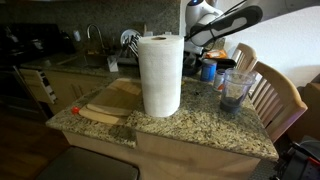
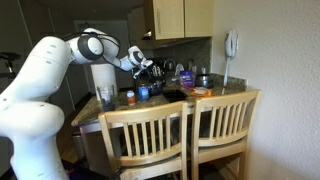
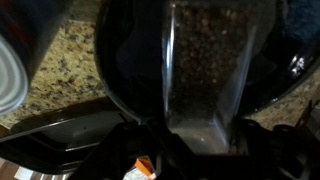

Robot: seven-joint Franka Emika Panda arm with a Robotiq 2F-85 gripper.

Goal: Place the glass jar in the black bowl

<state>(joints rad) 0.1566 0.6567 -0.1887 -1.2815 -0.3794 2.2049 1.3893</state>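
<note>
In the wrist view my gripper (image 3: 196,145) is shut on the glass jar (image 3: 205,70), a clear straight-walled jar held between the dark fingers. The black bowl (image 3: 125,65) lies directly below and around the jar; I cannot tell whether the jar touches it. In the exterior views the gripper (image 1: 201,43) (image 2: 150,68) hangs over the far part of the granite counter, and the jar is too small to make out. The bowl shows as a dark shape (image 2: 174,95) on the counter in an exterior view.
A tall paper towel roll (image 1: 160,75) stands mid-counter, next to a wooden cutting board (image 1: 108,105). A clear tumbler (image 1: 235,90) (image 2: 107,97) and a blue container (image 1: 208,70) (image 2: 143,92) stand near the gripper. Wooden chairs (image 2: 180,135) line the counter edge. A silvery container rim (image 3: 10,75) lies beside the bowl.
</note>
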